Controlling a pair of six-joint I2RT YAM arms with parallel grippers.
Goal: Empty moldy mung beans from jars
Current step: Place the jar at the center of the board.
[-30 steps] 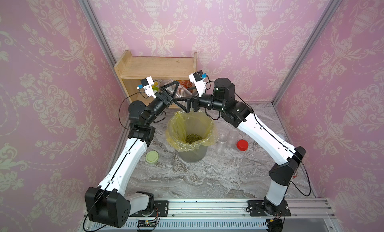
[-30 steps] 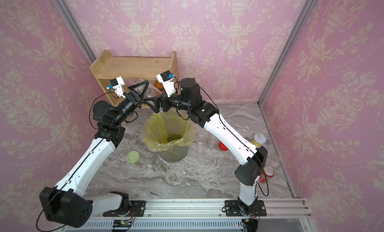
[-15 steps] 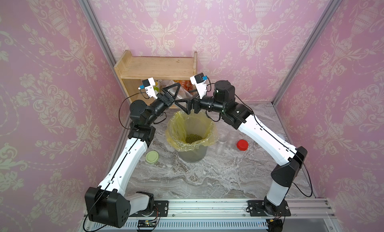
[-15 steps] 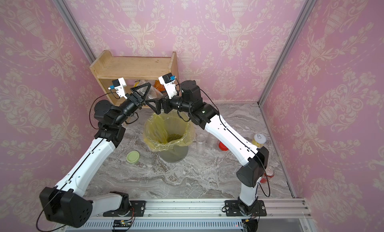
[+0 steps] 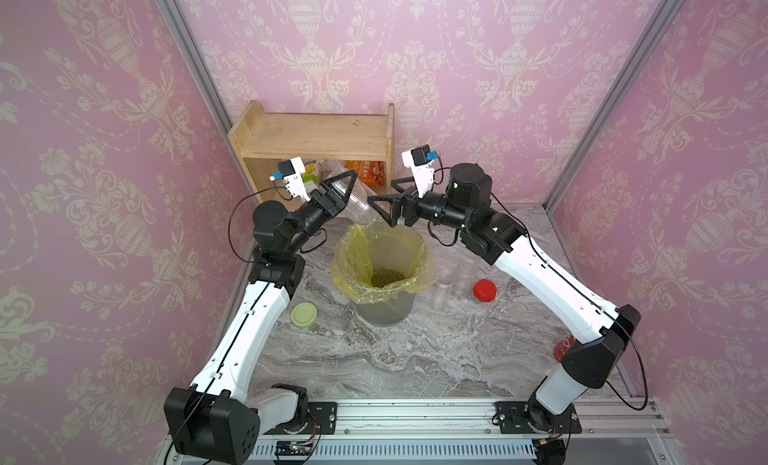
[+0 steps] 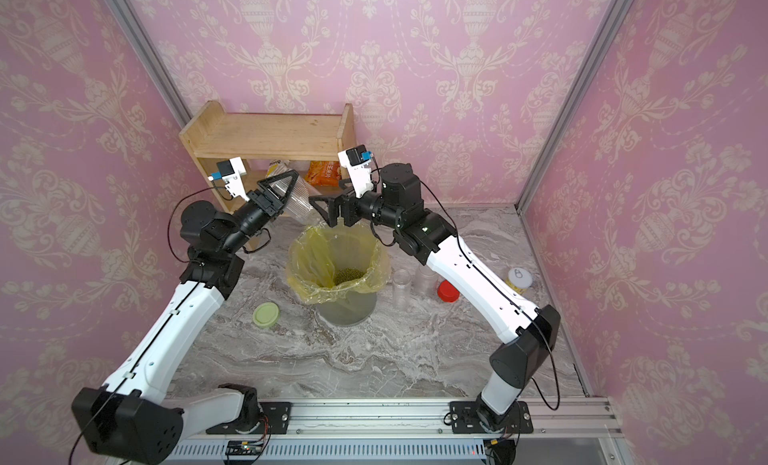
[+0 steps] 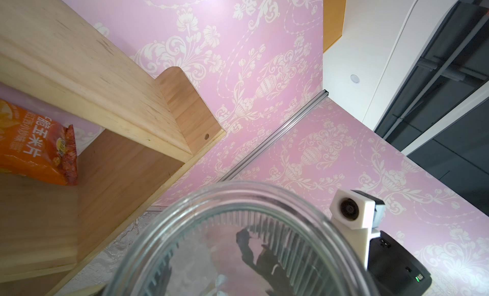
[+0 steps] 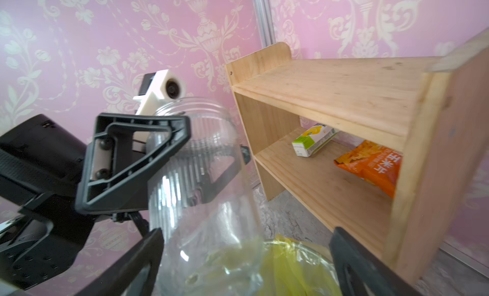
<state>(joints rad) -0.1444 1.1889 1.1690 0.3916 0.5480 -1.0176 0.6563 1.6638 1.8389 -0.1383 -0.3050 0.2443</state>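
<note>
Left claw clamped on wide ribbed jar, tilted over bin.
Jar's lower end just above yellow liner; right claw spread wide just beside that end, contact unclear. Mung beans heaped at bin bottom. Two other jars upright on tabletop, beside red lid.

Print legible on one packet only
On the orange snack bag, at the left edge of the left wrist view, the large white characters "玉米片" are read, turned askew; the smaller line beside them is too blurred. Nothing can be read on the carton.
</note>
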